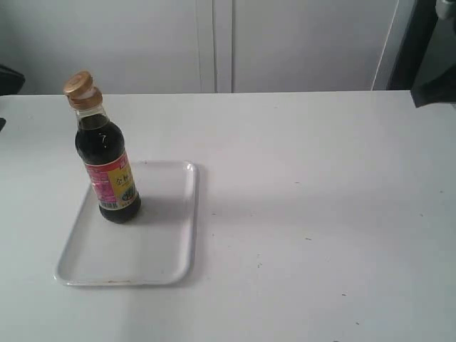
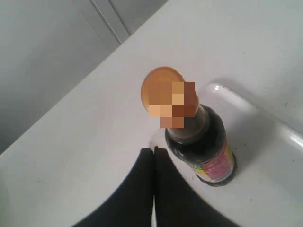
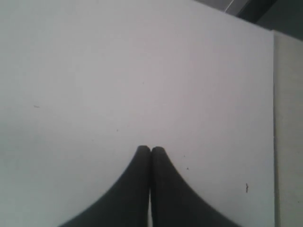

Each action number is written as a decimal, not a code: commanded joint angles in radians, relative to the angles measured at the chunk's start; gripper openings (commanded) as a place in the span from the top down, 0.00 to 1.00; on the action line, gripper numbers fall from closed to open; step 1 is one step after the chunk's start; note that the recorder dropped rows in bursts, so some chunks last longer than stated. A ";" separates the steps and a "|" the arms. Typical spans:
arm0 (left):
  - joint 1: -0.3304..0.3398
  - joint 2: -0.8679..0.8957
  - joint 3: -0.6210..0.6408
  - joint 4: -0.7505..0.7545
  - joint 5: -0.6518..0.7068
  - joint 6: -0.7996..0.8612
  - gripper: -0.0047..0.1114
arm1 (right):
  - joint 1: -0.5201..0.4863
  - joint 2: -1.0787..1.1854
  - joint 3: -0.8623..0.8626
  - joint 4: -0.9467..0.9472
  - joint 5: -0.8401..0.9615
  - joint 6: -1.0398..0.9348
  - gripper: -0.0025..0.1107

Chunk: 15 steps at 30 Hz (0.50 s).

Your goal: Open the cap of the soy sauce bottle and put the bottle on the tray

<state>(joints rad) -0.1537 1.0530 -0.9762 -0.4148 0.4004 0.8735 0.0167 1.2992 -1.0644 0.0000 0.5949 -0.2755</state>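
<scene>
Near-black soy sauce bottle (image 1: pixel 107 167), orange-gold cap (image 1: pixel 78 83) flipped up, stands on white plastic tray (image 1: pixel 167 249); wrist views show both grippers, left (image 2: pixel 154 150) beside it, right (image 3: pixel 150 150) over bare white table (image 3: pixel 94 71), pressed closed, empty.

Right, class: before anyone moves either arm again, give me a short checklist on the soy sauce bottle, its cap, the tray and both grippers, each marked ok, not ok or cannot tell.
1. The soy sauce bottle stands upright on the tray: ok.
2. The cap is flipped open: ok, its lid tilts back off the neck.
3. Bottle fully inside the tray's rim: ok, near a corner in the left wrist view.
4. Left gripper clear of the bottle: ok, shut and holding nothing.
5. Right gripper clear: ok, shut over bare table.
6. Spilled sauce on the tray: cannot tell; none visible.
</scene>
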 commanded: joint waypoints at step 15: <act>0.002 -0.312 0.232 -0.124 -0.094 -0.014 0.96 | -0.008 -0.411 0.284 0.008 -0.347 0.029 0.98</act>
<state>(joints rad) -0.1537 0.7800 -0.7691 -0.5019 0.3178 0.8695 0.0167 0.9448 -0.8304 0.0000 0.3168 -0.2512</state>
